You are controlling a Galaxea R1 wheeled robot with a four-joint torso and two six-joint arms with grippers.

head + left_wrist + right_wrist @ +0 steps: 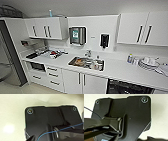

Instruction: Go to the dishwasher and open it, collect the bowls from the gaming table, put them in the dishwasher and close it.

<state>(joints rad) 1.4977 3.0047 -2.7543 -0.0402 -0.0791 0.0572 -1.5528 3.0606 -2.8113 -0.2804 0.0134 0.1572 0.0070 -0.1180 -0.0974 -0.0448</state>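
Observation:
I face a white kitchenette. The dishwasher [128,88] is the dark bay under the white counter [120,71] at the lower right; wire-like shapes show faintly inside it, and its steel front is out of view. The bowls and the gaming table are out of view. In both wrist views the robot's dark plate hangs over a pale floor [11,112], and the fingers cannot be made out.
A sink [86,63] with dishes in it sits mid-counter under a faucet [88,53]. Stacked plates [147,63] and a bottle [129,58] stand to its right. Clutter [53,53] lies at the left. White wall cabinets [142,28] hang above. A tall steel fridge [8,57] stands far left.

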